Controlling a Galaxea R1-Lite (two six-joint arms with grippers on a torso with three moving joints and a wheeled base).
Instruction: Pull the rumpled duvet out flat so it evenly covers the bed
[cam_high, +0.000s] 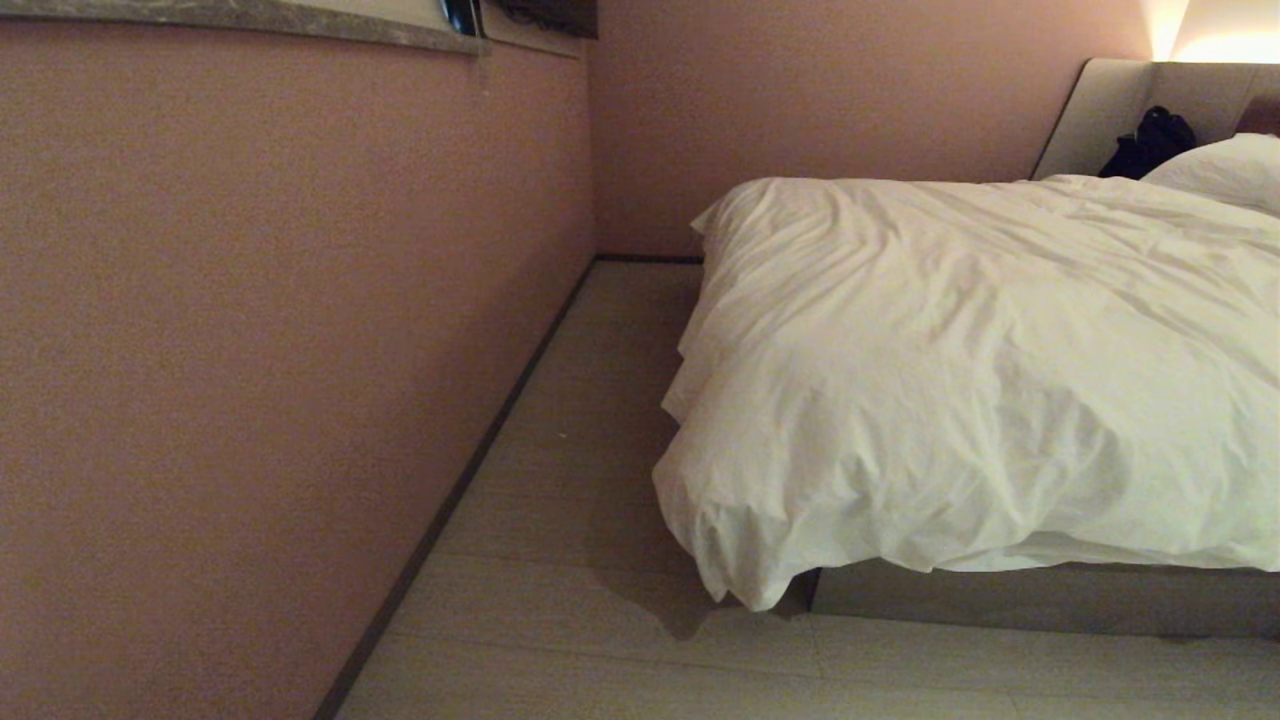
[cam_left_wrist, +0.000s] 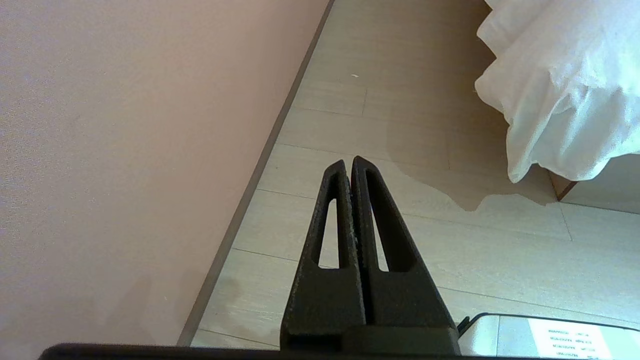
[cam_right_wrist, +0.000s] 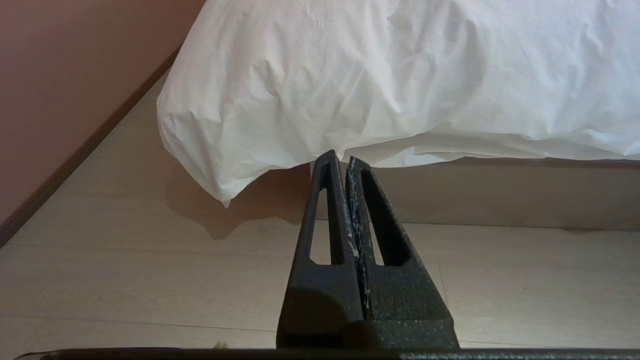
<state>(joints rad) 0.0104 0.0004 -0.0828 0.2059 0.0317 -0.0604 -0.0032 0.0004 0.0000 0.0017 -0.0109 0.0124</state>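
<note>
Duvet (cam_high: 980, 370): one, white and puffy, heaped across the right half of the head frame on one low bed (cam_high: 1040, 600). Its cover is creased all over, and its near left corner droops past the mattress edge almost to the pale wood floor (cam_high: 560, 640), hiding that corner of the grey-beige base. One white pillow (cam_high: 1225, 168) shows at the upper right, with one dark bundle (cam_high: 1150, 142) beside it against the padded headboard (cam_high: 1100, 115). A pink wall (cam_high: 260, 350) fills the left half.

I have two grippers, neither touching anything. My left gripper (cam_left_wrist: 348, 162) is pressed closed above the floor, low in its frame, the duvet corner at its upper right. My right gripper (cam_right_wrist: 337, 157) is likewise closed, pointing at the duvet's lower hem.
</note>
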